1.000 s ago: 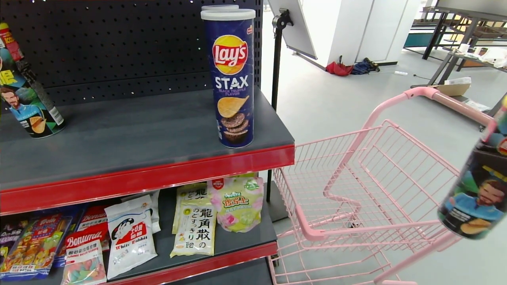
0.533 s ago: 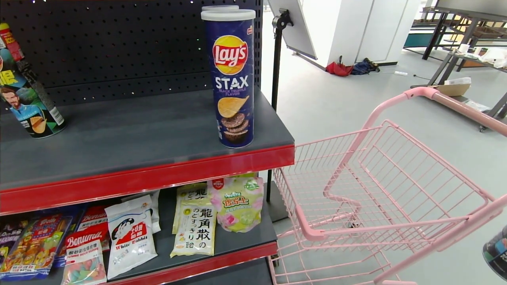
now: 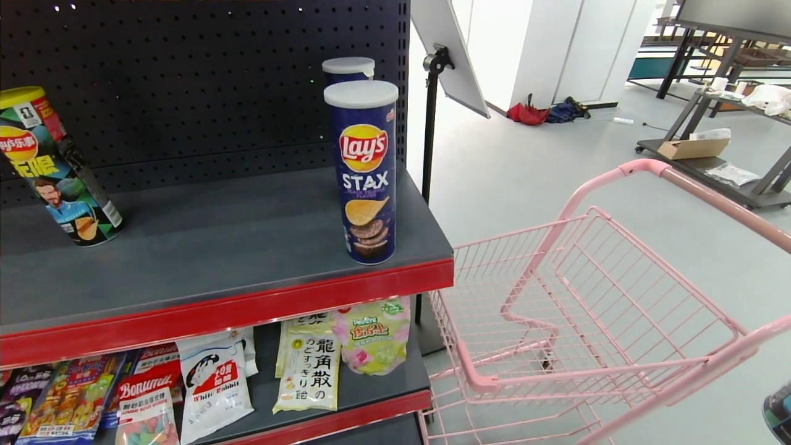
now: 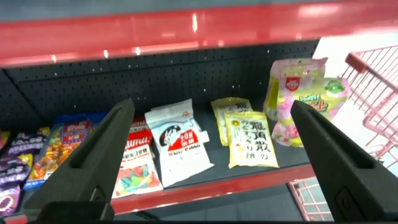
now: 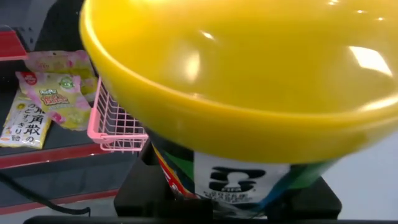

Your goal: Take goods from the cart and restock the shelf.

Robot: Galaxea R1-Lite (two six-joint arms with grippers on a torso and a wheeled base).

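one yellow-lidded chip can [image 5: 249, 93] sits clamped in the right gripper [image 5: 227, 208], at the lower right edge of the head view just outside the pink cart [image 3: 649, 165] — clear of the basket, not yet shelved. left gripper [image 4: 211, 106] jaws stand wide, holding nothing, facing the snack bags [image 4: 177, 149] on the lower tier. step in hand: transfer to the shelf. next move calls for carrying the can onto the upper shelf [image 3: 216, 228] and setting it upright on the bare deck between the matching can [image 3: 59, 167], left, and the blue can [image 3: 363, 173], centre.
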